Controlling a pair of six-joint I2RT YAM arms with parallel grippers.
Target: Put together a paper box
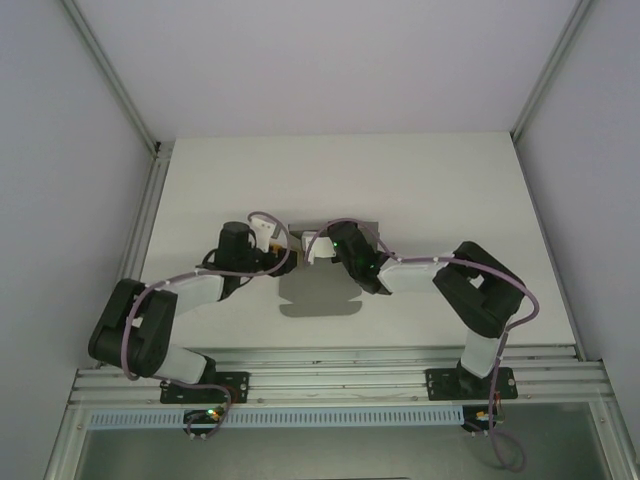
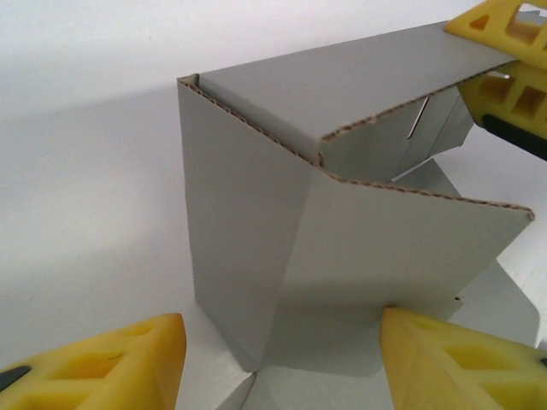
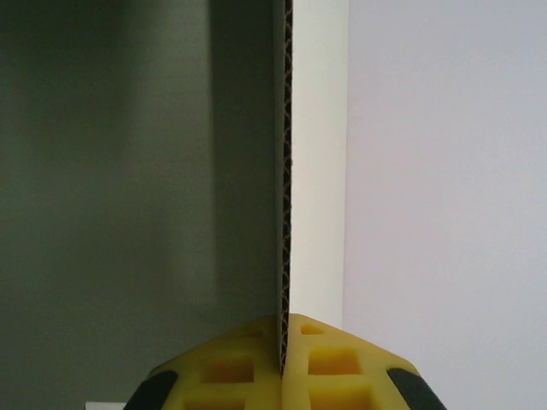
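From overhead, both wrists hide part of the paper box [image 1: 320, 290] at mid-desk [image 1: 420, 190]. The left wrist camera shows its walls half-folded upright, with the left pincer [image 2: 280, 318] partly open, gripping nothing. At 1 o'clock the right pincer [image 2: 504, 51] is clamped on a panel's edge; its own camera shows the corrugated edge pinched.

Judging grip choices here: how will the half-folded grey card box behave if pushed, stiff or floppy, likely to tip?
Panels are probably stiff: the paper box shows a fluted corrugated edge. It likely hinges at creases; one flap stands angled loose. Probably light and tippy, though the right gripper pinches its edge.
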